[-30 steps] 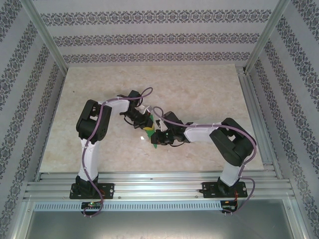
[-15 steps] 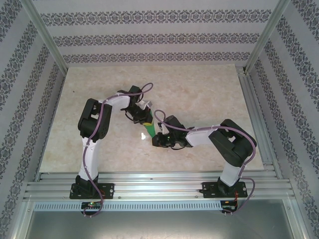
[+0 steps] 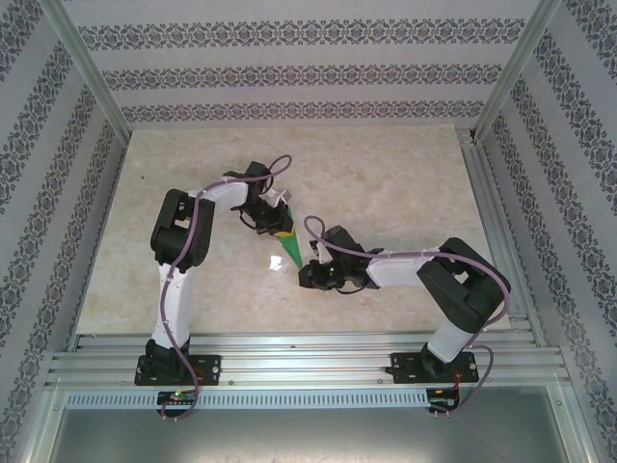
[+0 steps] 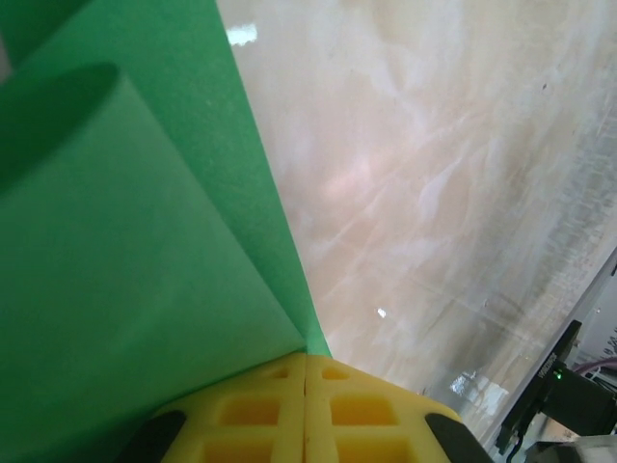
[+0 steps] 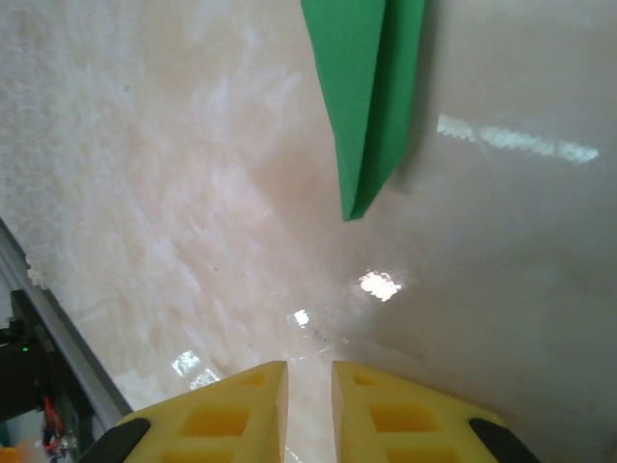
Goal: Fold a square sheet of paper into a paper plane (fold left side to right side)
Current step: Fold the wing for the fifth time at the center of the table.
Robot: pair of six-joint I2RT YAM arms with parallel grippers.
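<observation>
The square sheet of paper is folded into a slim green pointed paper plane [image 3: 289, 249]. It hangs over the middle of the table with its point toward the near side. My left gripper [image 3: 279, 225] is shut on its wide rear end. In the left wrist view the green paper [image 4: 125, 241] runs out from between the closed yellow fingertips of the left gripper [image 4: 306, 359]. My right gripper [image 3: 307, 277] sits just beyond the point, apart from it. The right wrist view has the green tip [image 5: 371, 106] ahead of the right gripper [image 5: 308, 371], whose jaws stand narrowly open with nothing between them.
The marble-patterned tabletop [image 3: 386, 183] spreads around both arms. Aluminium rails [image 3: 289, 352] run along the near edge and a rail [image 3: 487, 212] lines the right side. Patterned walls enclose the back and sides.
My right gripper has moved clear of the paper's tip and drawn back toward the right, its jaws still slightly open. The left gripper has moved the plane slightly back.
</observation>
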